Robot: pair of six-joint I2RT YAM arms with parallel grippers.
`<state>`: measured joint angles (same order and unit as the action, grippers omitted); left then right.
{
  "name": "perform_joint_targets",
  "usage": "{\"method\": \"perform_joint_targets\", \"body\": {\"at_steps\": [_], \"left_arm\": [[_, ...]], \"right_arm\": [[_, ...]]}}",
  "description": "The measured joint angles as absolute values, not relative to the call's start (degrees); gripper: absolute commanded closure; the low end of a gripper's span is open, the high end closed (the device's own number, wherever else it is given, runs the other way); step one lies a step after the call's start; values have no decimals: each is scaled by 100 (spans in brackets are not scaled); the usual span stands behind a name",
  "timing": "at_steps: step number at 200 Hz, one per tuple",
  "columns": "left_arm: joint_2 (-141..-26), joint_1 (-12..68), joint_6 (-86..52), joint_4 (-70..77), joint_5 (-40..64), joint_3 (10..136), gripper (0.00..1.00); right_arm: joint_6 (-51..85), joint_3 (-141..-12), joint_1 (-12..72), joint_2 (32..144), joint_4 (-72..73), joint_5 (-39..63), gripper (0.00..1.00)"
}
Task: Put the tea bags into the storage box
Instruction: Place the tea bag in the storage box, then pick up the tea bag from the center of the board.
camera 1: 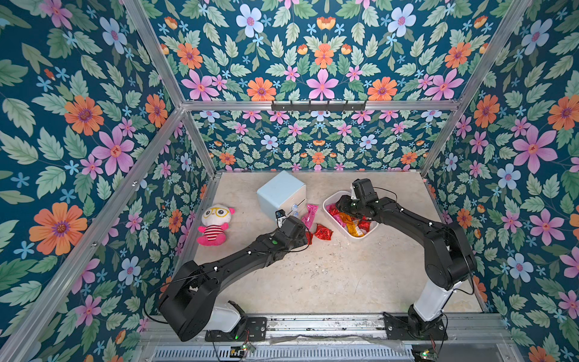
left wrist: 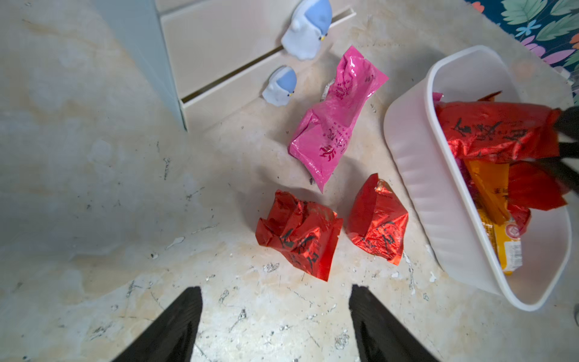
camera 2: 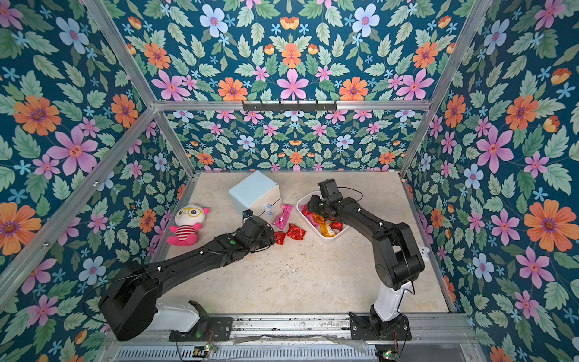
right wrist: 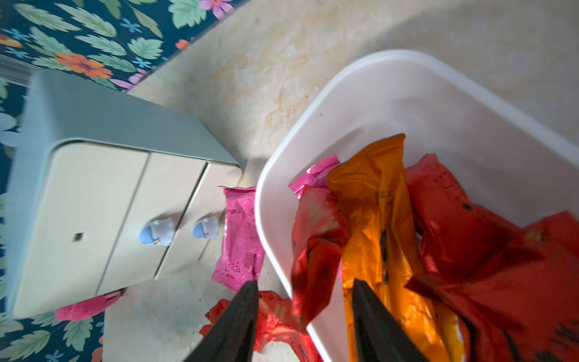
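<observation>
Storage box w/ red, orange & pink tea bags sitting on worktop; three more lying just beside it. Right gripper hanging over box rim, jaws apart, empty. Left gripper hovering wide near loose bags.

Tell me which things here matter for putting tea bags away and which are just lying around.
Part of the job: storage box with sachets already inside; pink tea bag and two red tea bags on the table.

Just lying about: pale blue drawer cabinet; plush toy.
</observation>
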<state>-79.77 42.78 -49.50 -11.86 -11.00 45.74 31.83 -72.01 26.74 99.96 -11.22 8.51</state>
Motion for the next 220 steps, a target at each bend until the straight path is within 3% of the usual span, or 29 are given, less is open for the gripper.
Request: {"method": "perform_joint_targets", "body": {"at_steps": [133,149,184,220], "left_arm": [[-9327,3986,-4648,34,-318,4735,26],[-9500,3979,-4644,130,-303,4810,32],[-9795,3975,-4635,244,-224,4908,65],[-9804,3975,-4639,340,-163,4910,66]], "right_arm": [[3188,-5039,2679,7452,-1350,720,39],[3190,-4775,2679,7286,-1350,749,40],[3214,-4584,2679,7116,-1356,746,40],[3201,-4602,2679,7094,-1363,705,40]]}}
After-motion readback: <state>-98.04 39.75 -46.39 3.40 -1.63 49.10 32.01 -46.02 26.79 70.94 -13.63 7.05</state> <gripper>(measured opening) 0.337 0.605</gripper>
